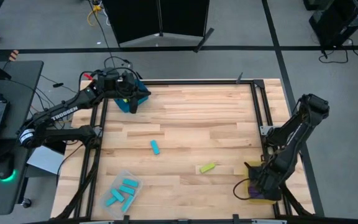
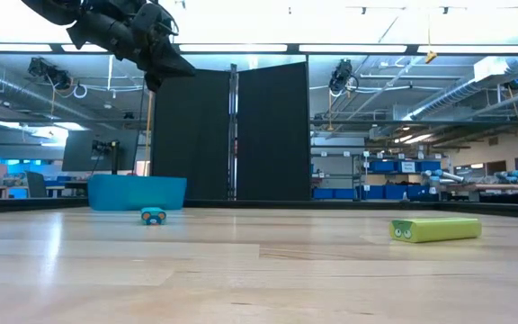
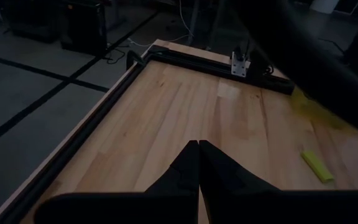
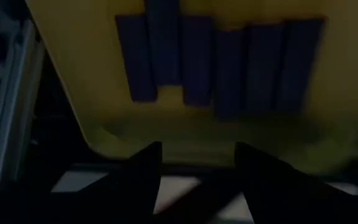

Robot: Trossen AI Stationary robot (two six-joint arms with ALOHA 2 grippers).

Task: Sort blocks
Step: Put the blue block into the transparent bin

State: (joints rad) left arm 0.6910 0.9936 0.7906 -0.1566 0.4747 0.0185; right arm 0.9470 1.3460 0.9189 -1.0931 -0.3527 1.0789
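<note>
Pale butcher-block wood ran across the whole table (image 1: 185,124), and over on its left edge the left gripper (image 1: 128,93) hovered above the blue bin (image 1: 138,99) at the far-left corner, its fingers (image 3: 199,168) pressed flat together with nothing between them, as the left wrist view made plain. That looked like an arm parked over its own bin, waiting its turn. Down near the front-left corner sat the clear bin (image 1: 132,185), already holding a handful of cyan blocks (image 1: 124,190), so the cyan sorting seemed well along. Moving toward the middle, one cyan block (image 1: 155,147) lay alone on the bare wood, well apart from any bin, and in the low view it showed end-on in front of the blue bin. Further right, a lime green block (image 1: 207,167) rested flat on the table, also loose, also unsorted. Then to the right edge: the right gripper (image 1: 258,186) hung directly over the yellow bin (image 4: 73,74) at the front-right corner, jaws standing apart and empty. Below them the right wrist view showed purple blocks (image 4: 219,62) lined up side by side inside that bin, which suggested a drop just made there. By my reading the two loose blocks were what remained, and the lime one, nearest the right arm, was the likely next pick
</note>
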